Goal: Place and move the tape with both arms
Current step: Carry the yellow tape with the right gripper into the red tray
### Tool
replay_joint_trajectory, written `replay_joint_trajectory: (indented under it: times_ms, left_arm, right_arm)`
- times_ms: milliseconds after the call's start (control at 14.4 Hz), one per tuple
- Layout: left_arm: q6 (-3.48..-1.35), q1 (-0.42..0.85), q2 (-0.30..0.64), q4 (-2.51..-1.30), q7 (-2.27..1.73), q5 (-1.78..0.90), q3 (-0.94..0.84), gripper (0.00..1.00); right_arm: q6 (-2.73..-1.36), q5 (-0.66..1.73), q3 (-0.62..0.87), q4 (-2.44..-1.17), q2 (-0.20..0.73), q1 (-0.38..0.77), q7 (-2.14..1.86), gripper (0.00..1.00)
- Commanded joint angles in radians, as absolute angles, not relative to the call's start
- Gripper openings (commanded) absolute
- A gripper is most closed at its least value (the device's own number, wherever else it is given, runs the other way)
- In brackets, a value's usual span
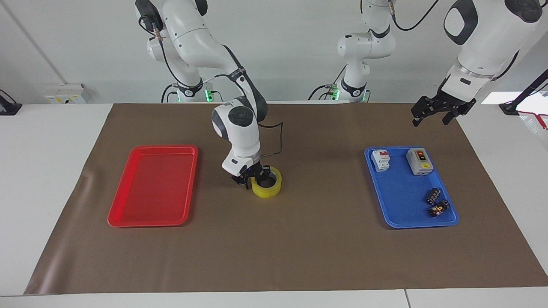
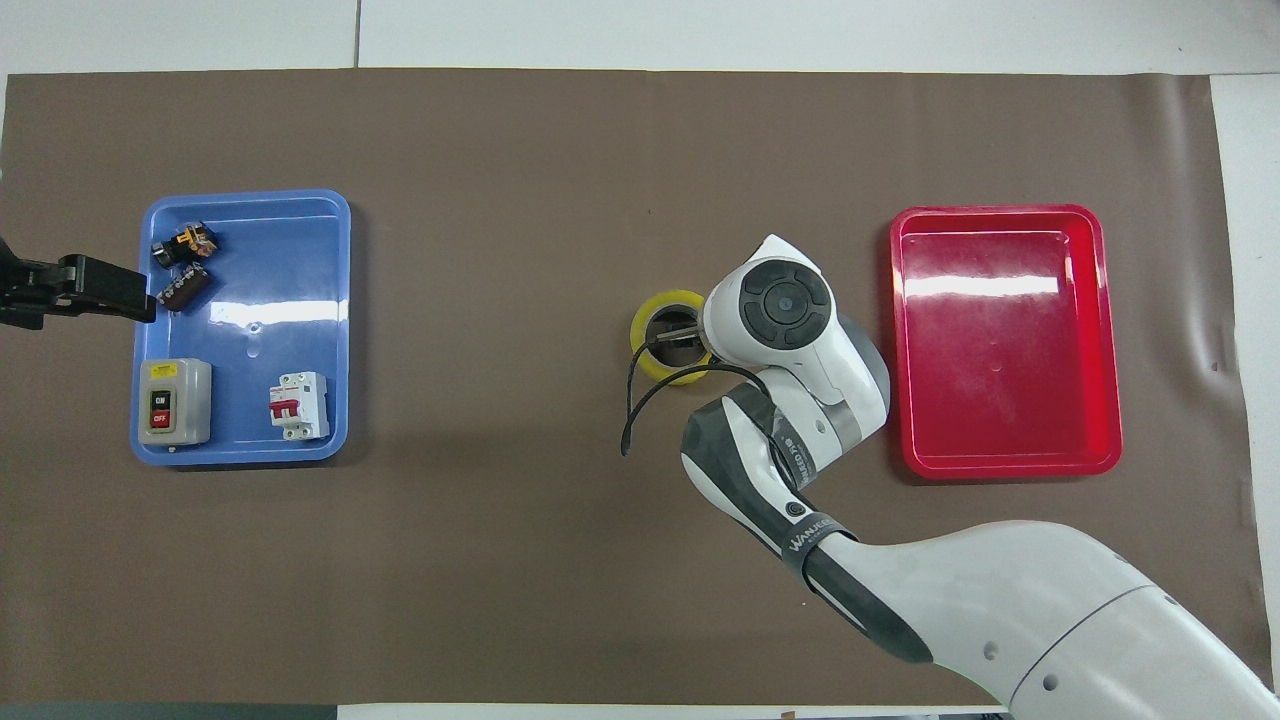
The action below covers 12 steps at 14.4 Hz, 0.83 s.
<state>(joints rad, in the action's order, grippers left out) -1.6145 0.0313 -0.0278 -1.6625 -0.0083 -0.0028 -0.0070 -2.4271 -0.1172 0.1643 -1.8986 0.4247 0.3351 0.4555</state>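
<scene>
Resting flat near the middle of the brown paper mat (image 1: 299, 256), the ring-shaped roll of translucent yellow tape (image 1: 269, 188) lies between the red plastic tray (image 1: 124, 216) and the blue plastic tray (image 1: 396, 218). The right gripper (image 1: 252, 176) is down at the roll, fingers closing on its wall, one inside the core. The left gripper (image 1: 432, 113) hangs waiting, fingers apart, above the mat's edge at the left arm's end.
</scene>
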Motion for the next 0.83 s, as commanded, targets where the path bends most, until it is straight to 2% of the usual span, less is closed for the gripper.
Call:
replay_joint_trajectory:
  times_ms: [0,208,347,624,763]
  left_arm:
    - [-1.62,0.02,-0.051,-1.687,0.005,-0.025,-0.012,1.0]
    - [-1.62,0.02,-0.051,-1.687,0.005,-0.025,-0.012,1.0]
    - [-1.618,0.02,-0.051,-1.687,0.005,-0.025,-0.012,1.0]
    - [-1.618,0.02,-0.051,-1.687,0.005,-0.025,-0.012,1.0]
    - [-1.618,0.02,-0.051,-1.687,0.005,-0.025,-0.012,1.0]
  right_arm:
    - [-2.413,-0.133,0.167,-1.902,0.408,0.321,0.454,0.0]
    - [-2.278,-0.132,0.167,-1.809,0.403,0.308,0.453,0.0]
    - [-2.194,-0.123,0.167,-1.773,0.361,0.267,0.452,0.0]
    - [-2.091,-0.12,0.164,-1.776,0.249,0.091,0.282,0.0]
    - [-2.068,-0.12,0.164,-1.784,0.236,0.002,0.154,0.0]
